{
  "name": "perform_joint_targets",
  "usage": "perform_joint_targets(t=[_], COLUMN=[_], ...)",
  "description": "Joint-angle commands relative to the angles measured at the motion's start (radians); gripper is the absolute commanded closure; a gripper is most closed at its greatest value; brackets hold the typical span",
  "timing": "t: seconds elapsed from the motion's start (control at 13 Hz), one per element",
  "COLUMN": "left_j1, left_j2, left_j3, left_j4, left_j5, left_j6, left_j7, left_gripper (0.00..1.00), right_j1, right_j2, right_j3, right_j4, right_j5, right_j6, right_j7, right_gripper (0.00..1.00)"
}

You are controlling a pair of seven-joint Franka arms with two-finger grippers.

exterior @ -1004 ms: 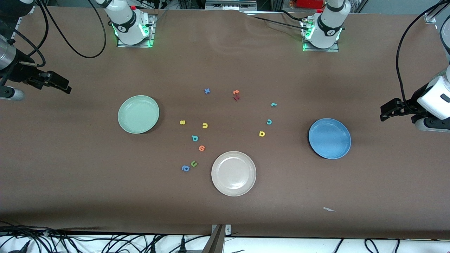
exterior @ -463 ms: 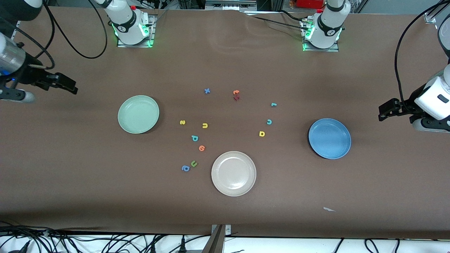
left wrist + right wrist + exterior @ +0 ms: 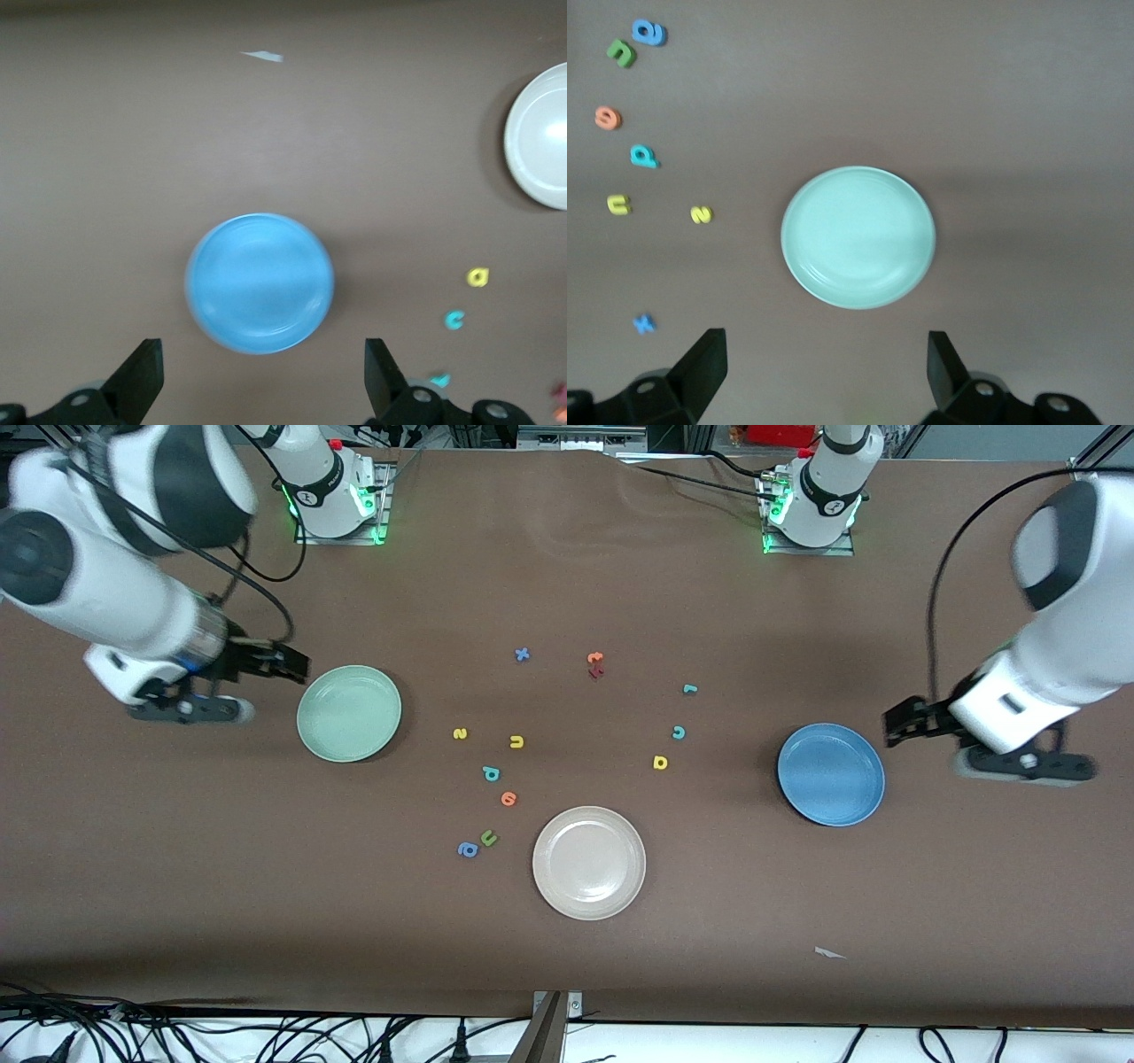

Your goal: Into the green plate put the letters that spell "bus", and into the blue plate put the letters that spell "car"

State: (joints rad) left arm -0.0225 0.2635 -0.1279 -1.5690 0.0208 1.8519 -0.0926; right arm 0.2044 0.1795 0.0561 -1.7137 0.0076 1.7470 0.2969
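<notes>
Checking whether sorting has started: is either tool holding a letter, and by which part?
Nothing is held. The left tool is open beside the blue plate; the right tool is open beside the green plate.

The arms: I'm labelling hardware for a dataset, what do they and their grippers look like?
White rounded shells with black joint sections, black cables looping off them, green lights at the bases. The left gripper and right gripper are black, each with two fingers.
</notes>
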Motion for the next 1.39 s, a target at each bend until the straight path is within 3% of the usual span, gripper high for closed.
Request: perform_joint_targets(t=[0.0,0.08,0.31,0.62,1.0,1.31], left_j1=[-0.002,-0.02,-0.164,-0.258,-0.278,-0.277], left_j2=[0.101,0.143,0.276,0.394,0.451,0.453], left_j3=[-0.094,-0.123,-0.124,-0.127,-0.127,-0.127], left_j4=[-0.014,-0.014,-0.014,-0.014,-0.035,-0.14], left_j5=[-0.006,-0.002,0.066,0.131,0.133,0.133], left_j6=[0.102,0.139,0.281,0.368,0.397,0.518], left_j7=[-0.151,-0.204,-0.378,-0.478,-0.469,-0.435], left_gripper=[0.0,0.0,0.0,0.0,0.0,0.0], right_j1=[0.088,0.104,0.106,0.107,0.133,0.148], right_j2=[0.053,0.066,0.081,0.176,0.285,0.334], right_j3=[-0.004,-0.002,0.05,0.096,0.097,0.097], right_j4=[-0.09,-0.146,-0.3,-0.354,-0.353,-0.353], right_j5=[-0.002,-0.002,-0.002,-0.002,-0.002,-0.002], right_j6=[0.179,0.268,0.481,0.638,0.814,0.902], right_j7=[0.091,0.093,0.091,0.093,0.094,0.096], right_gripper=[0.0,0.0,0.01,0.36,0.38,0.38])
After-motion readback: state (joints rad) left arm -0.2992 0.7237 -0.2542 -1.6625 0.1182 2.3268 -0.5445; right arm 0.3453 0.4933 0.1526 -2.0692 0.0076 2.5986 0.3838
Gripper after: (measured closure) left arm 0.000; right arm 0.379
